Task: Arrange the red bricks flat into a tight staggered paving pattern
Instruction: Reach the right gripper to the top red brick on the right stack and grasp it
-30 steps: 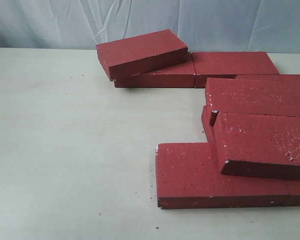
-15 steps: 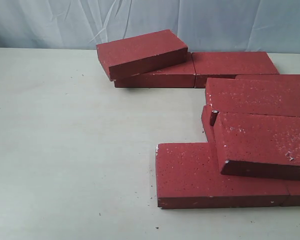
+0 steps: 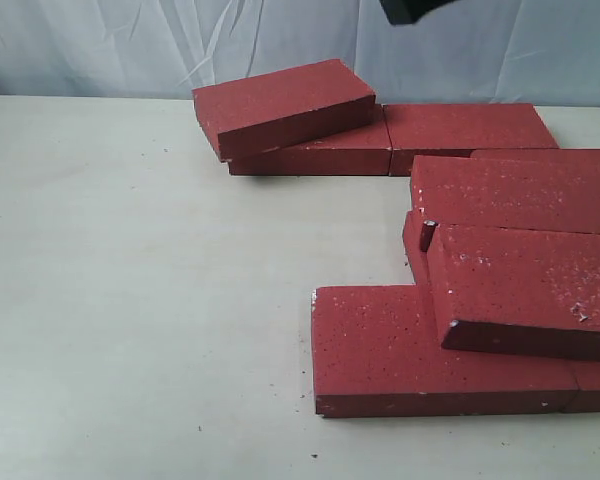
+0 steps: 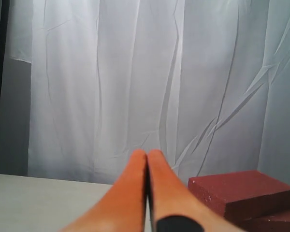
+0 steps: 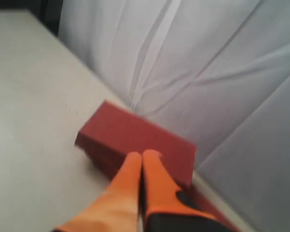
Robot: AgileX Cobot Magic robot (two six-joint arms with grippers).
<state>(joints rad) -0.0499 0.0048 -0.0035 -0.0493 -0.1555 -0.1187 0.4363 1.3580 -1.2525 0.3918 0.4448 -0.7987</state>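
Observation:
Several dark-red bricks lie on the pale table (image 3: 130, 300). At the back, one brick (image 3: 283, 105) rests tilted on top of another (image 3: 325, 155), with a third (image 3: 465, 130) beside them. On the right, bricks overlap in a loose pile: a large flat one (image 3: 400, 350) at the front, one (image 3: 530, 285) tilted over it, another (image 3: 515, 190) behind. A dark part of the right arm (image 3: 412, 10) shows at the top edge. My right gripper (image 5: 142, 154) is shut and empty, above the tilted back brick (image 5: 135, 135). My left gripper (image 4: 147, 152) is shut and empty, left of that brick (image 4: 241, 191).
A white creased curtain (image 3: 430, 50) hangs behind the table's far edge. Bare table surface spreads over the left half and along the front (image 3: 180, 420). Small dark crumbs dot the table near the front brick.
A dark part of the right arm has come into view at the top edge of the exterior view. The bricks have not moved.

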